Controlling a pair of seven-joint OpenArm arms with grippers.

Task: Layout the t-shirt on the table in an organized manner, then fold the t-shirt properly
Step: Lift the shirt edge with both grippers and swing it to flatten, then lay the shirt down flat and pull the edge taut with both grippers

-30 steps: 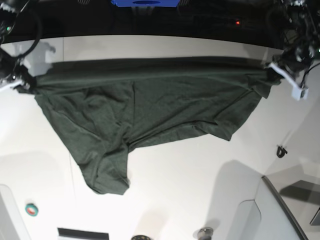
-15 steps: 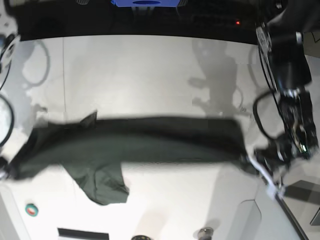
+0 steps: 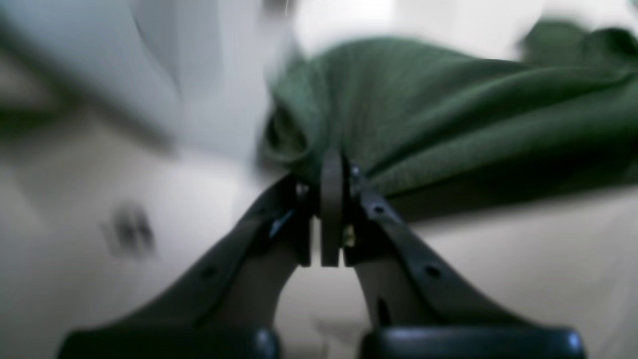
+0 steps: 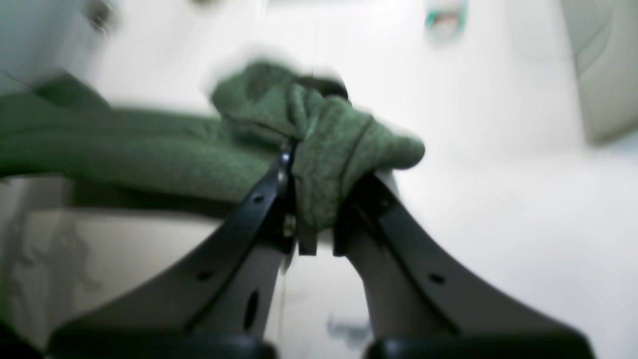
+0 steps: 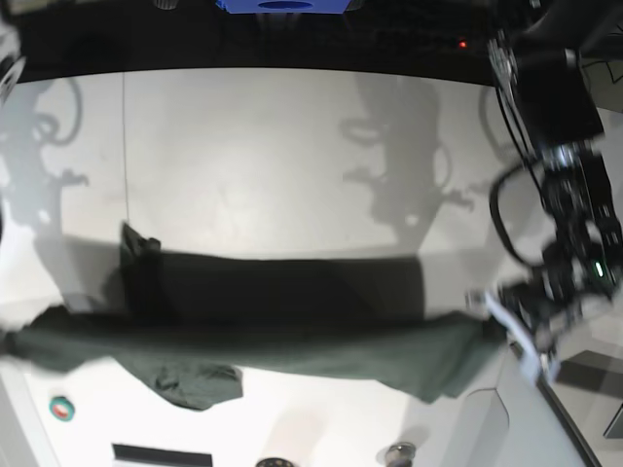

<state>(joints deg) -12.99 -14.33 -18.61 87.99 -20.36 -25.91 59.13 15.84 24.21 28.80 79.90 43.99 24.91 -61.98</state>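
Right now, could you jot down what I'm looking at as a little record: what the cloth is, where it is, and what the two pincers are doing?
cloth: dark green t-shirt, plain, no print visible
position: stretched in a long band between the two arms, over the white table
left pincer: shut on one end of the t-shirt
right pincer: shut on a bunched end of the t-shirt
loose part: a flap sags below the band, toward the right arm's side
image quality: all views blurred
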